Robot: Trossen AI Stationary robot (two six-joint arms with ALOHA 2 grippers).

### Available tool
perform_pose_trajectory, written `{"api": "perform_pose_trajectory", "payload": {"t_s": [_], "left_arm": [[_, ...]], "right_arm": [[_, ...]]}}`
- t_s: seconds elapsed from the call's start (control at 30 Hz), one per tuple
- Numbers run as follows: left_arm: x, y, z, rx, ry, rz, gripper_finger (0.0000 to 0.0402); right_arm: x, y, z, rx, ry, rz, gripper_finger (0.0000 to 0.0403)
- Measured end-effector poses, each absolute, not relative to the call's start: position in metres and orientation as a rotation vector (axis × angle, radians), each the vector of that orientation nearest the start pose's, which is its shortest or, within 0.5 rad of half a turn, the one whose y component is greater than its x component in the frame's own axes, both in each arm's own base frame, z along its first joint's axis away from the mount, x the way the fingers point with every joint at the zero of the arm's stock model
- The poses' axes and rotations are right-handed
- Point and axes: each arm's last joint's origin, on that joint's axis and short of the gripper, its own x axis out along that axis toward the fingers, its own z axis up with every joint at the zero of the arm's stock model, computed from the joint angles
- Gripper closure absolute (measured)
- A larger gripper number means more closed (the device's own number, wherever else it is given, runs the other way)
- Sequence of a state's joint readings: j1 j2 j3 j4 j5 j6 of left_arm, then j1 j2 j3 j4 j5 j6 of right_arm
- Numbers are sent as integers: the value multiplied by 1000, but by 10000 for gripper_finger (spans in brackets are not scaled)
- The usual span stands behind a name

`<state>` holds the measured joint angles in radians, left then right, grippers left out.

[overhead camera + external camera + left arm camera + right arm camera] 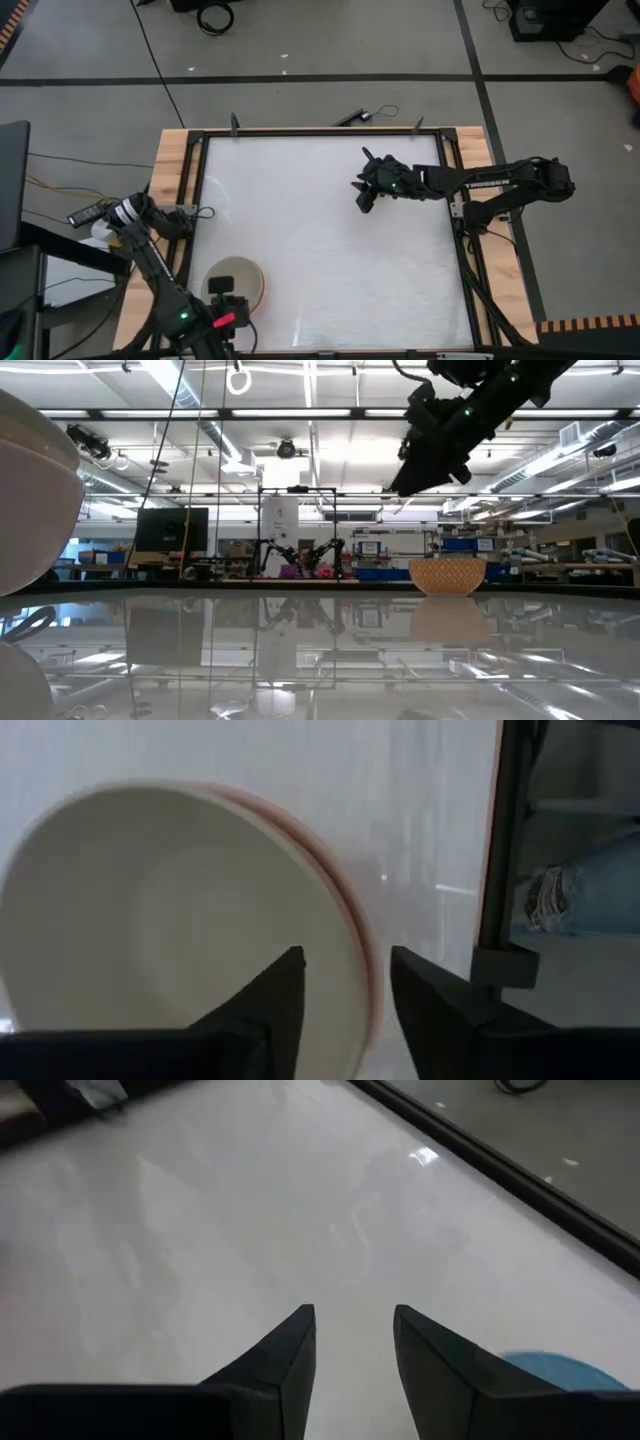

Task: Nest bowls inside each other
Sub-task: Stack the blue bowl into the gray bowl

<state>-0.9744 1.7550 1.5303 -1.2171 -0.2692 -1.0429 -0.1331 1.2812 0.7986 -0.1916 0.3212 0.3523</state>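
A grey-beige bowl sits nested in a salmon-orange bowl, the pair resting on the table near its front left corner. My left gripper is open and points down over the pair's rim. One finger stands inside and one outside, and I see no touch. My right gripper hangs open above mid-table. An edge of the blue bowl shows beside one finger.
In the low view an orange-tan bowl stands far across the table below my right gripper; which bowl it is I cannot tell. A dark frame rims the white table. A person's jeans show beyond the rail near the left arm.
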Motion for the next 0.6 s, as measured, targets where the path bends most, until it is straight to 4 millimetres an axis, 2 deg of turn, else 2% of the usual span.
{"api": "perform_pose_trajectory", "payload": {"t_s": [0.27,0.4,0.6], "left_arm": [[207,-254,276,15,1254,128,192],[210,-239,292,67,1144,149,185],[203,-212,319,117,1025,207,184]], "right_arm": [[246,-74,213,293,850,-552,263],[241,-88,203,274,934,-560,264],[246,-95,179,307,1055,-510,265]]}}
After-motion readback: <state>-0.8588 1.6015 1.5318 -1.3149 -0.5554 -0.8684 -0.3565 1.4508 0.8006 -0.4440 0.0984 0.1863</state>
